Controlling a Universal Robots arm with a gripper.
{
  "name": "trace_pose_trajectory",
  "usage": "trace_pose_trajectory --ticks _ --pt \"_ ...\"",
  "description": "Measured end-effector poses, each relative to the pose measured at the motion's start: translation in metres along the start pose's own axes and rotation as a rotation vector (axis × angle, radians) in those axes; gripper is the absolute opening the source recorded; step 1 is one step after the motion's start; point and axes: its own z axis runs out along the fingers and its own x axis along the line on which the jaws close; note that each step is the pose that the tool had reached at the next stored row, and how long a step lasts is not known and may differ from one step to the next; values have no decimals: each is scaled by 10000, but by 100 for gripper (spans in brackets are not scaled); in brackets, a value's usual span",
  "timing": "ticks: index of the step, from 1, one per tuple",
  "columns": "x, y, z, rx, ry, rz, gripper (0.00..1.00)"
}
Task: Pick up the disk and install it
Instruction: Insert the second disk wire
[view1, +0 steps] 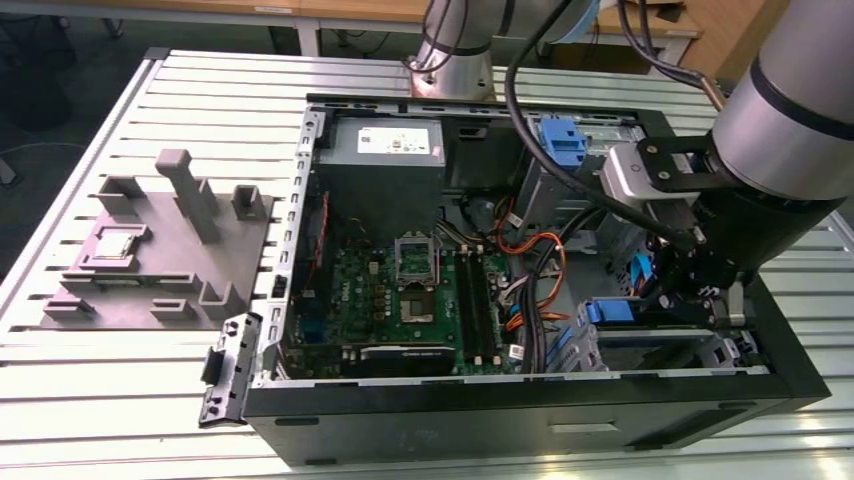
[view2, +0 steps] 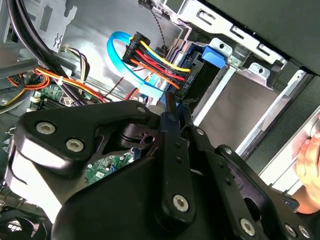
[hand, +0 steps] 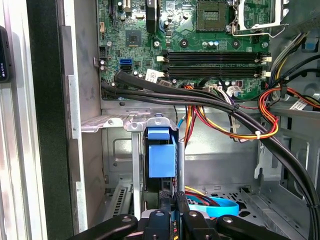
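Note:
The disk (view1: 621, 312) stands on edge in the drive bay at the front corner of the open computer case, on the exterior view's right. Its blue carrier frame (hand: 161, 155) sits between the bay's metal rails. In the second wrist view the disk (view2: 202, 75) is dark, with a blue tab and coloured cables plugged into its end. My gripper (view1: 691, 300) hangs right over the disk. Its two black fingers (hand: 167, 202) lie close together, nearly shut, with their tips at the disk's near edge (view2: 172, 102). Something thin is held between them.
The green motherboard (hand: 200, 45) fills the case floor, with thick black cables (hand: 200, 95) and orange-yellow wires crossing near the bay. A grey power-supply box (view1: 384, 145) sits at the case's back. A grey fixture (view1: 160, 250) lies beside the case. A hand (view2: 310, 165) shows outside the case wall.

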Motion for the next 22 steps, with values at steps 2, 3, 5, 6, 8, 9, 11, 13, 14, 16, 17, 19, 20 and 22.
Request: trace_pose_trajectory --ticks 2,3,5,6,8,9,11,13,14,16,17,19,20,22 --pt "0 0 0 0 1 0 16" --pt "0 0 1 0 -2 1 16" --pt "-1 -1 -12 -1 -8 1 17" --pt "-1 -3 -26 -1 -6 1 24" --pt "-3 -6 -55 -5 -6 2 24" --pt "-3 -8 -71 -7 -4 1 24" --pt "-5 -12 -106 -14 -3 1 24" --pt "-7 -17 -144 -27 -2 2 24" --pt "-8 -19 -164 -38 -1 2 24" --pt "-10 -23 -199 -65 -1 3 22" --pt "-11 -25 -212 -82 0 4 22" --pt "-12 -27 -217 -102 -1 5 10" --pt "-12 -27 -217 -103 -1 6 10" --pt "-12 -27 -218 -104 0 6 10"
